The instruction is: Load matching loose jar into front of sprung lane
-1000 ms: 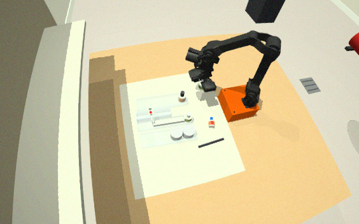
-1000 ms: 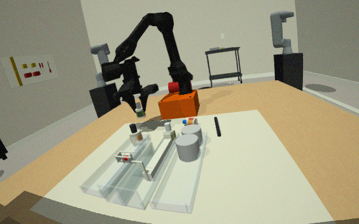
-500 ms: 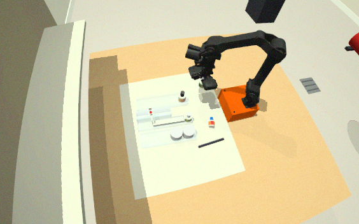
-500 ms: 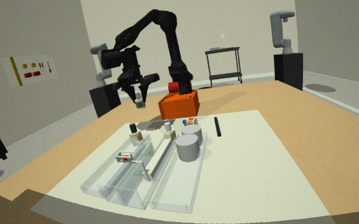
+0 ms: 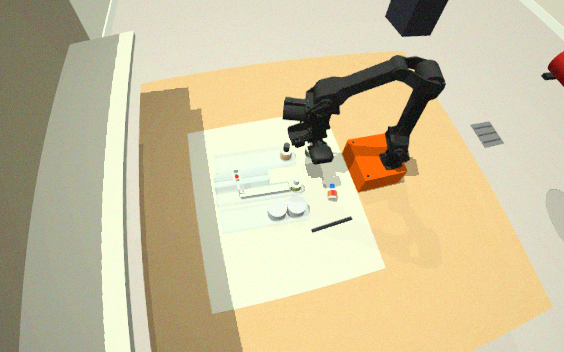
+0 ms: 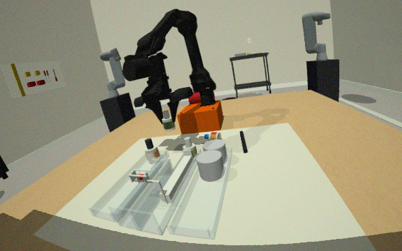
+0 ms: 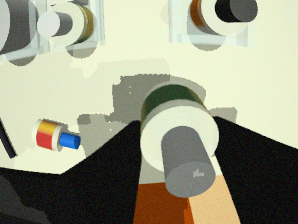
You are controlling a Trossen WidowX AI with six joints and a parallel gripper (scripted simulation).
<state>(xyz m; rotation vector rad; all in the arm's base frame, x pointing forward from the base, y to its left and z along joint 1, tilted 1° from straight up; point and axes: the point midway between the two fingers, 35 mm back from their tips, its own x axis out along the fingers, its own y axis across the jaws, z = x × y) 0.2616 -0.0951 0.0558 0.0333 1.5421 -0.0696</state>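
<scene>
My gripper (image 5: 316, 152) (image 6: 167, 118) (image 7: 176, 127) is shut on a jar with a dark green label and a grey cap (image 6: 168, 123) (image 7: 174, 115). It holds the jar in the air behind the front ends of the lanes, near the orange box. The sprung middle lane (image 6: 146, 217) holds a jar with an olive-green label and a pale cap (image 5: 296, 187) (image 6: 189, 146) (image 7: 72, 24) at its front end, with a long white pusher bar (image 5: 265, 190) (image 6: 177, 175) behind it. A jar with a blue cap and a red-orange label (image 5: 332, 192) (image 6: 212, 135) (image 7: 53, 136) lies on its side on the white mat (image 5: 295, 260) (image 6: 281, 178).
A black-capped jar with a brown label (image 5: 286, 151) (image 6: 151, 151) (image 7: 218, 10) stands at the front of the neighbouring lane. Two grey cylinders (image 5: 287, 208) (image 6: 210, 165) stand in the other outer lane. A black bar (image 5: 331, 224) (image 6: 243, 142) lies on the mat. The orange base box (image 5: 370, 167) (image 6: 201, 118) is close behind the gripper.
</scene>
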